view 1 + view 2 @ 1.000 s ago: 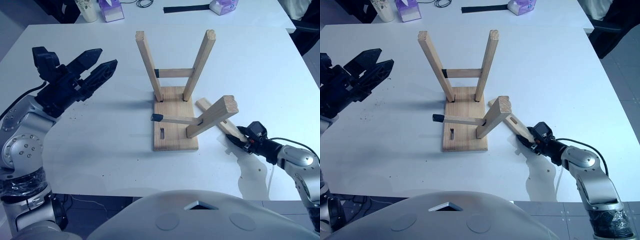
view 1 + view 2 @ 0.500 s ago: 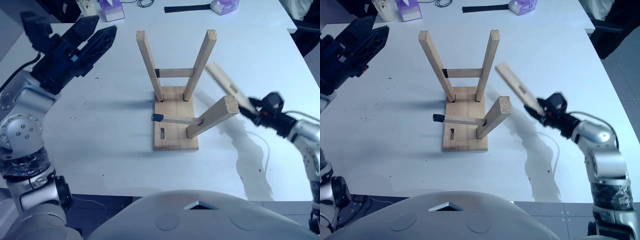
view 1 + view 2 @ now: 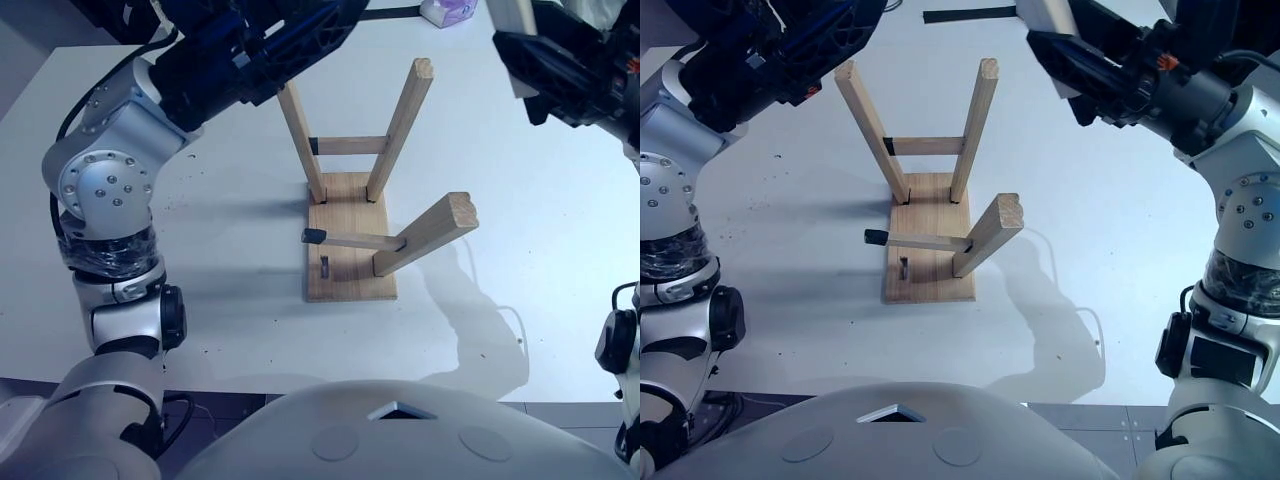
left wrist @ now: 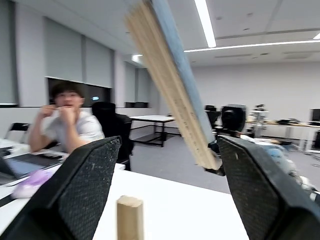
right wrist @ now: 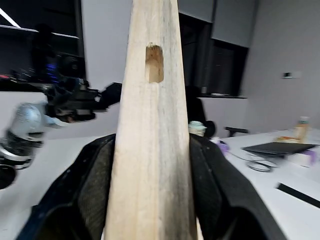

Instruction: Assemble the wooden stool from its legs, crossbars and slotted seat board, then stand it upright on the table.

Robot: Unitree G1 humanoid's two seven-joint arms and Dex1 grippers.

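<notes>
both arms are swinging up off the desk (image 3: pixel 200 250) since a second ago: the right gripper (image 3: pixel 545 65) is now carrying the loose leg (image 5: pixel 152 125) high over the far right, clamping it snugly (mortise showing), probably to clear the standing parts. the left gripper (image 3: pixel 335 20) is hovering wide open and empty near the back-left leg (image 3: pixel 300 130), likely to take hold of the loose leg. the seat board (image 3: pixel 350 285) is lying flat mid-desk, with a third leg (image 3: pixel 430 232) standing fitted in it.
</notes>
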